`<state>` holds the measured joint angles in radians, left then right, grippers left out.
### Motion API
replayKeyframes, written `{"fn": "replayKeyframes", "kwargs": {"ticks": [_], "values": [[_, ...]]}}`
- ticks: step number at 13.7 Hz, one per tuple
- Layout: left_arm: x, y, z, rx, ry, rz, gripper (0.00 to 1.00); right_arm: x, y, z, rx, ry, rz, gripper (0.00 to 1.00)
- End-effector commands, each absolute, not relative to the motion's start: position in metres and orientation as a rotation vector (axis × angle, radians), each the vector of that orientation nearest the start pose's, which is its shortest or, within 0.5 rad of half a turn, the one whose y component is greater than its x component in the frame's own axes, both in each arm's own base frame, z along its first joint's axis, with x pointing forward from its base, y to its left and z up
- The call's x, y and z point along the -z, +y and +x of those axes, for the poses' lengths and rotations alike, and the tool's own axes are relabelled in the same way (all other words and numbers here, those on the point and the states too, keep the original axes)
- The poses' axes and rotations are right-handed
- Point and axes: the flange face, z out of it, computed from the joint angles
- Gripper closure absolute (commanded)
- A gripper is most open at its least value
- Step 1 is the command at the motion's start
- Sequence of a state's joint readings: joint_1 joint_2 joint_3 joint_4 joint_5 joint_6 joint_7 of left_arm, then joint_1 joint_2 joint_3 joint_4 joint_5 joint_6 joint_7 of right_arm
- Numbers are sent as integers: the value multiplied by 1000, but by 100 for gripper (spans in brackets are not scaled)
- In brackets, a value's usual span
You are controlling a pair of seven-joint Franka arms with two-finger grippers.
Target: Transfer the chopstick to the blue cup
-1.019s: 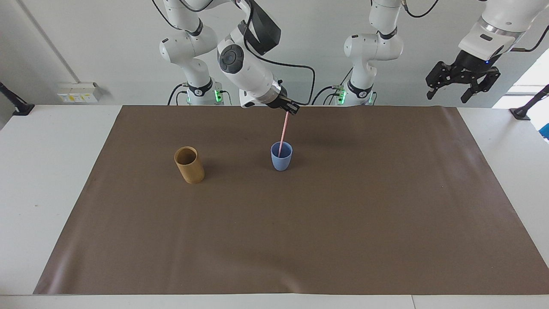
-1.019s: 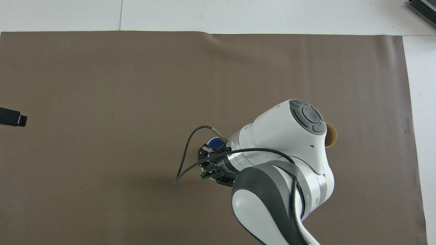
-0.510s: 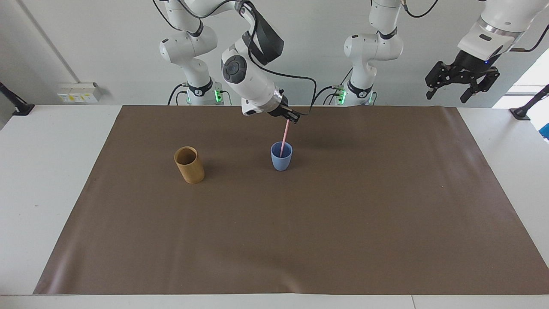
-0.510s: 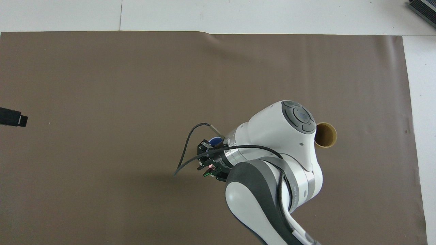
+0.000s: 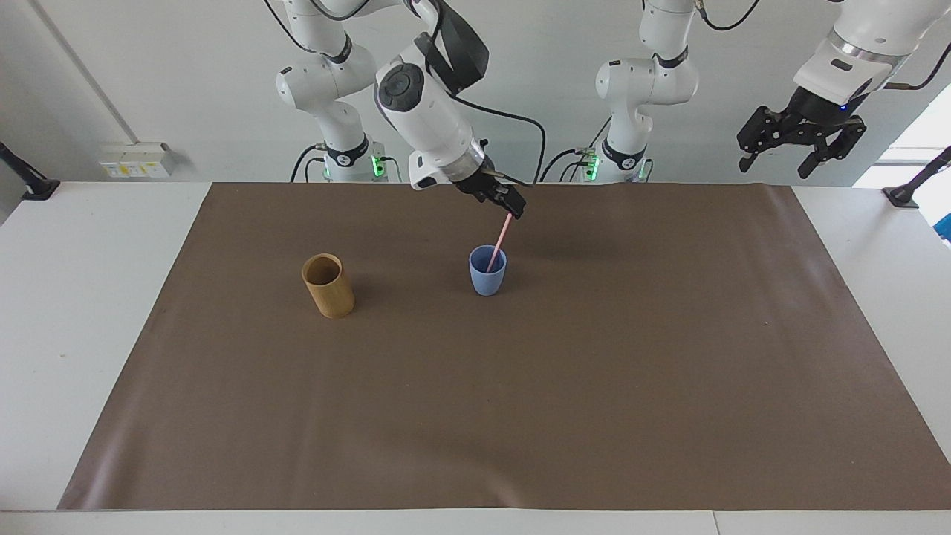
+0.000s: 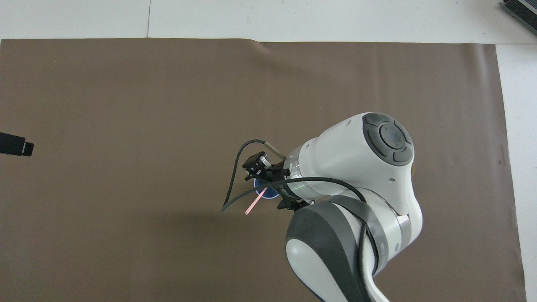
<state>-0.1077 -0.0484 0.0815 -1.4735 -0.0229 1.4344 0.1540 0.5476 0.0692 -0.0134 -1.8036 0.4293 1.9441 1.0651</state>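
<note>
Pale pink chopstick (image 5: 498, 243) standing in blue cup (image 5: 487, 280), lower end inside, leaning on the rim, upper end tilted toward left arm's end of the surface and toward the robots. Same chopstick (image 6: 256, 201) in overhead view poking out of blue cup (image 6: 268, 193), cup mostly covered by the arm. Right gripper (image 5: 513, 206) up in the air over the top end of the chopstick, fingers spread apart, not clamping the stick; exact contact between tip and fingers hard to tell. Right gripper (image 6: 268, 184) in overhead view directly over the cup, black cable looping beside it. Left gripper (image 5: 801, 145) raised high above left arm's end of the surface, well apart from both cups, fingers apart, holding nothing, arm waiting. In overhead view only one dark tip of left gripper (image 6: 16, 144) showing at the edge. Tan cylindrical cup (image 5: 328, 285) upright on brown mat (image 5: 520, 416), beside blue cup toward right arm's end, clearly apart from it, nothing visible inside. Brown mat covering most of white surface (image 5: 89, 297), both cups standing on the mat.
</note>
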Motion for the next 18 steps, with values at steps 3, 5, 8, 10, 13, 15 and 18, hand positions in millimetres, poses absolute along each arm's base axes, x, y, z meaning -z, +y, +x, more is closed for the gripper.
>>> {"fn": "replayKeyframes", "kwargs": {"ticks": [3,5,8,10,13,15,18], "values": [[-688,-11,524,15,279,-3138,0,-550,248,515,-63,683,-2849,0],[-688,-11,525,18,281,-3137,0,-559,214,518,61,531,-3033,0],[-688,-11,525,20,281,-3137,0,-587,137,526,103,401,-3081,0],[-689,-11,526,34,284,-3136,0,-610,98,529,74,335,-3099,0],[-689,-12,527,39,286,-3136,0,-624,54,530,23,288,-3116,0],[-689,-12,527,42,284,-3136,0,-624,35,534,48,276,-3118,0],[-689,-13,527,42,284,-3136,0,-623,18,538,30,258,-3134,0]]}}
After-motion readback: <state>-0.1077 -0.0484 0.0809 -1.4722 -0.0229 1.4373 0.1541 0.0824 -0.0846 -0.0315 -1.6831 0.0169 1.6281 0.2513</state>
